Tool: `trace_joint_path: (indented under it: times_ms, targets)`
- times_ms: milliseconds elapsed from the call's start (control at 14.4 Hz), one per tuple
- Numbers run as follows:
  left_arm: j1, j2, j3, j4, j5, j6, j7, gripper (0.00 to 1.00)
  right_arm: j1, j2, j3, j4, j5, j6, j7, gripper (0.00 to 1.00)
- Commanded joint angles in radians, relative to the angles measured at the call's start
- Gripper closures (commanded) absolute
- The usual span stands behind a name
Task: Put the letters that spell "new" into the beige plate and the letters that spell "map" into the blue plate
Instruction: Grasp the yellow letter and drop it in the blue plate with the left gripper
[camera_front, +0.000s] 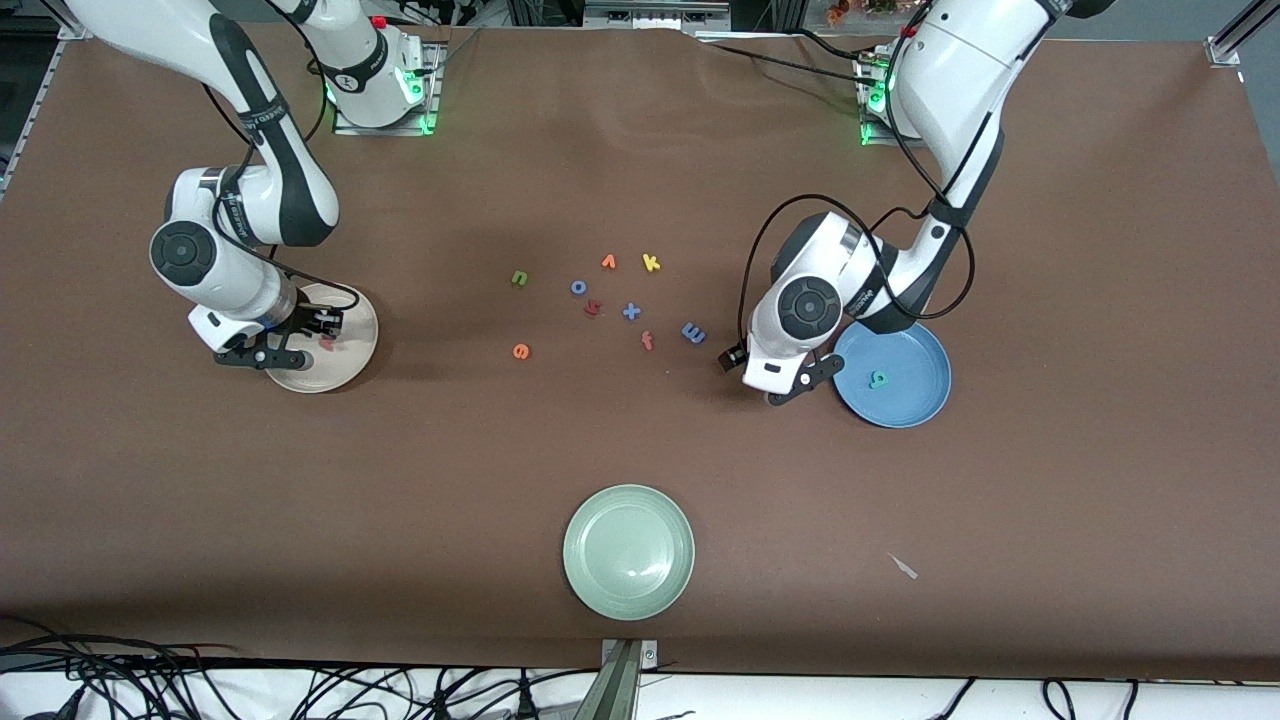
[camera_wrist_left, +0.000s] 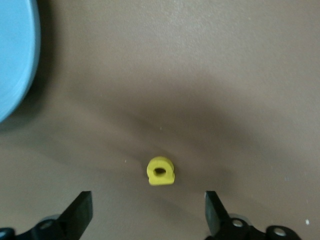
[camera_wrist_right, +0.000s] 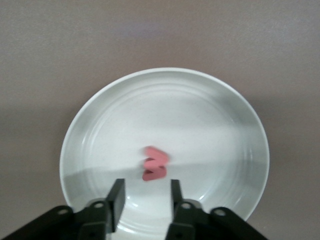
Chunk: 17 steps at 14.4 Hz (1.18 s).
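Two grippers work at opposite ends: the right gripper (camera_wrist_right: 145, 200), jaws narrowly parted and empty, hangs over the beige plate (camera_front: 355, 345) holding the salmon-red "w" (camera_wrist_right: 154, 163); the left gripper (camera_wrist_left: 147, 215), jaws wide, hovers over the yellow "a" (camera_wrist_left: 161, 171) beside the blue plate (camera_front: 915, 395), where the teal "p" (camera_front: 877, 379) lies.

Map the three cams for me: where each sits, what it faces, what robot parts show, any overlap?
Front view: high across the table, facing both arms' bases; both arms show.
Left wrist view: on the left arm, looking down at a tiny yellow foam letter; left tool open around it.
Right wrist view: over the round cream-beige plate, salmon-red foam "w" inside; right tool partly open.
Shared: front view also shows that plate.
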Motion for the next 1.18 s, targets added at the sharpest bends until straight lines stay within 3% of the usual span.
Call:
trace_joint_path:
  times_ms: [0,69,138,277,485,554,623,692,831,1108]
  targets:
    - [0.003,0.021,0.0,-0.014,-0.028,0.077,-0.016,0.09,0.007,-0.062,0.072,-0.002,-0.006,-0.081,0.132,0.0]
    - [0.006,0.027,0.0,-0.019,-0.028,0.101,-0.016,0.1,0.007,-0.074,0.1,-0.002,-0.007,-0.109,0.193,0.0]
    - [0.001,0.03,0.0,-0.02,-0.028,0.104,-0.016,0.17,0.007,-0.083,0.138,-0.002,-0.007,-0.123,0.244,0.0]
    - [-0.007,0.033,0.0,-0.022,-0.026,0.096,-0.004,0.52,0.007,-0.093,0.195,-0.003,-0.006,-0.147,0.339,0.0]
    - [-0.013,0.035,0.0,-0.022,-0.026,0.096,-0.008,0.67,0.007,-0.093,0.336,-0.009,-0.006,-0.164,0.479,0.0]
    - [-0.014,0.039,0.0,-0.022,-0.026,0.096,-0.007,0.78,0.007,-0.09,0.38,-0.009,-0.006,-0.158,0.529,0.0]
    - [-0.013,0.041,0.0,-0.022,-0.026,0.093,0.004,0.95,0.007,-0.085,0.419,-0.009,-0.006,-0.154,0.572,0.0]
    - [-0.011,0.041,0.001,-0.02,-0.013,0.086,0.027,1.0,0.007,-0.082,0.449,-0.011,-0.006,-0.15,0.608,0.0]
    - [-0.005,0.033,0.001,-0.02,-0.012,0.076,0.088,1.0,0.007,-0.077,0.483,-0.041,-0.006,-0.094,0.651,0.0]
    - [0.006,-0.046,0.007,0.015,-0.009,-0.1,0.139,1.0,0.008,-0.048,0.548,-0.103,-0.009,0.034,0.769,0.0]
